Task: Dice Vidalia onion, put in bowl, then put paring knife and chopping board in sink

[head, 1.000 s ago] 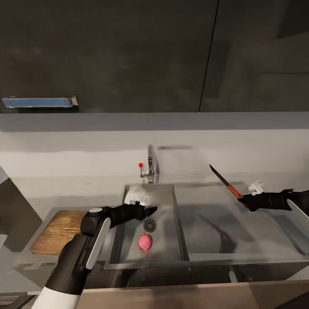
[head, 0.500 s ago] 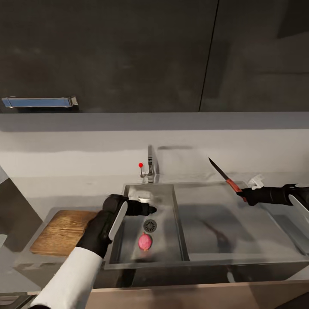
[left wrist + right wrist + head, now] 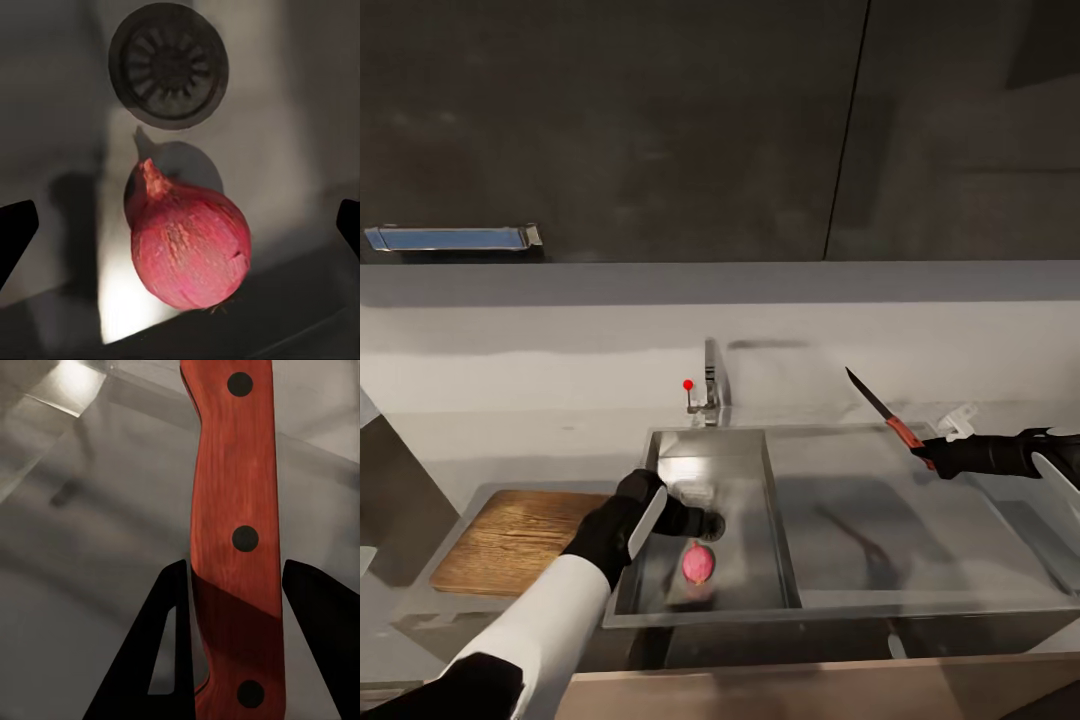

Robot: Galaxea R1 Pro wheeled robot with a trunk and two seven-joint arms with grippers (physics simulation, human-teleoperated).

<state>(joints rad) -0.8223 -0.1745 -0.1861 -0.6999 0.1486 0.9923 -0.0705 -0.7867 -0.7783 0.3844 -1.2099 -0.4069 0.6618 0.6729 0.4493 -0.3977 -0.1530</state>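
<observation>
Head view: the left gripper (image 3: 710, 523) reaches down into the sink (image 3: 780, 520), its tip just above and beside the onion (image 3: 698, 563), which lies on the basin floor near the front wall, just this side of the drain. From this angle I cannot tell whether its fingers are spread. To the left of the sink the board (image 3: 510, 540) lies flat on the counter (image 3: 440, 450). Far right, the right gripper (image 3: 928, 456) is clenched on the red handle of the knife (image 3: 884, 410), blade pointing up and left over the drainboard. The likely trouble: the onion is round and sits on smooth steel, so a finger landing off-centre could roll it towards the drain or the front wall. The raised blade could also strike the tap (image 3: 710, 385) if that arm swings left.

Left wrist view: the onion (image 3: 187, 240) is pinkish-red with papery, streaked skin and a short pointed stem tip aimed at the drain (image 3: 169, 64). It lies between the two dark fingertips (image 3: 15, 232), which stand wide apart and clear of it, so the pincer is released. The onion looks slightly off-centre between them, which could make one finger touch first and push it.

Right wrist view: the knife (image 3: 236, 540) handle, red-brown wood grain with three dark rivets, is gripped between the fingers (image 3: 161, 652) low on the handle; a loose hold there might let it pivot.
</observation>
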